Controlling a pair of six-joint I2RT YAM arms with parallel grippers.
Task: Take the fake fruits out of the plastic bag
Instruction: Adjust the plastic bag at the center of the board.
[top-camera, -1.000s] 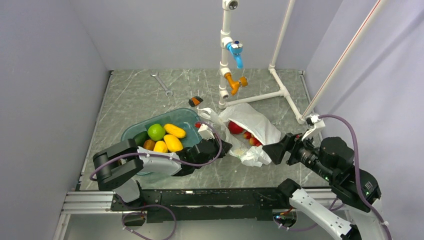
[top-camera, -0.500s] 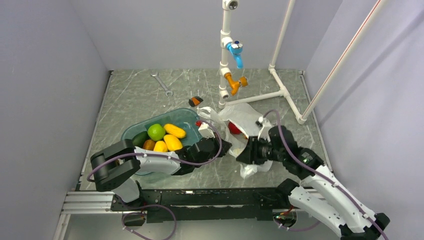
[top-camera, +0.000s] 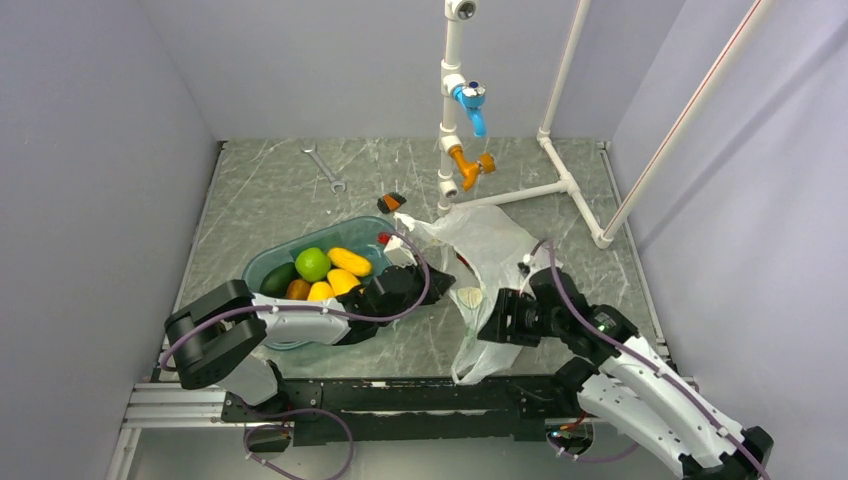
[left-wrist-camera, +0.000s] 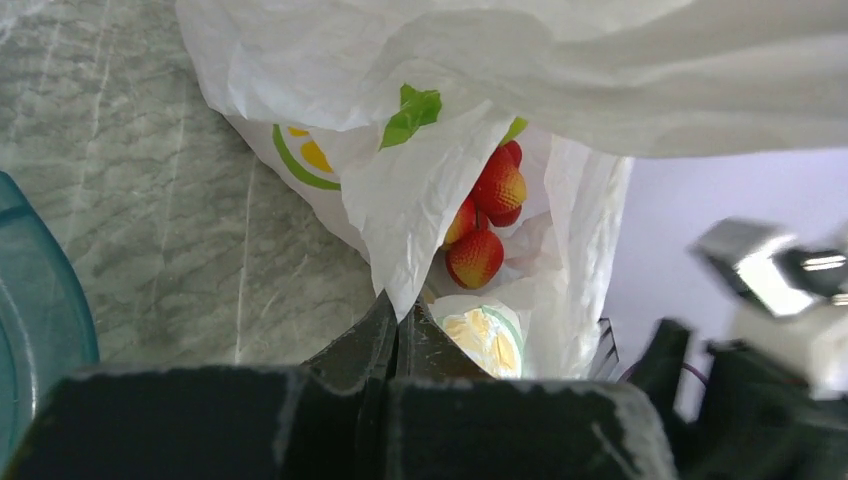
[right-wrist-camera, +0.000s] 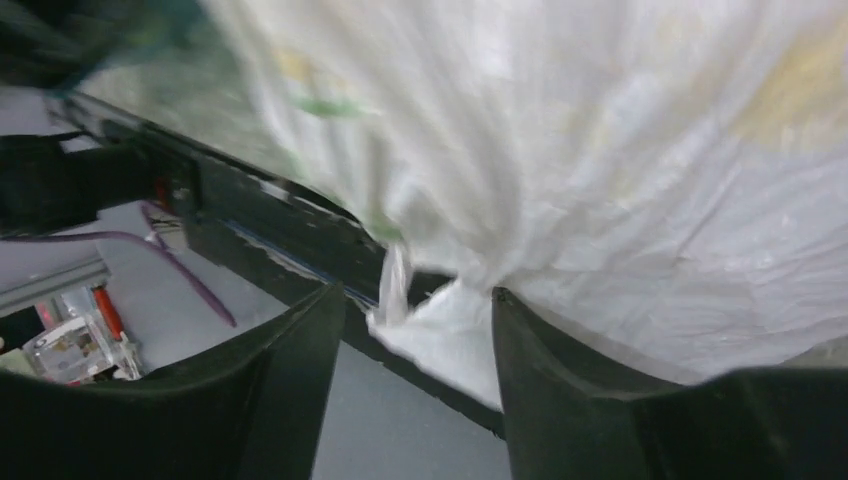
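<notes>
The left pincer (left-wrist-camera: 398, 325) is clenched on the plastic bag's (top-camera: 487, 245) edge; red berries (left-wrist-camera: 487, 222) lie inside, just beyond its tips. The right pincer (right-wrist-camera: 418, 330) straddles bunched film, grip uncertain. A teal tray (top-camera: 262, 264) sits on the counter (top-camera: 270, 195) left.

- The plastic bag (top-camera: 487, 262) lies stretched across the middle of the bench (top-camera: 270, 195) — it fills the room between both arms.
- Left gripper (left-wrist-camera: 398, 322) pinches a bag fold; its fingers (left-wrist-camera: 372, 335) block the bag mouth, red berries (left-wrist-camera: 483, 220) just behind.
- The teal tray (top-camera: 262, 268) of fruit crowds the left side.
- White pipe frame (top-camera: 545, 135) bars the far right.
- Bare bench far left, around the wrench (top-camera: 324, 167).
</notes>
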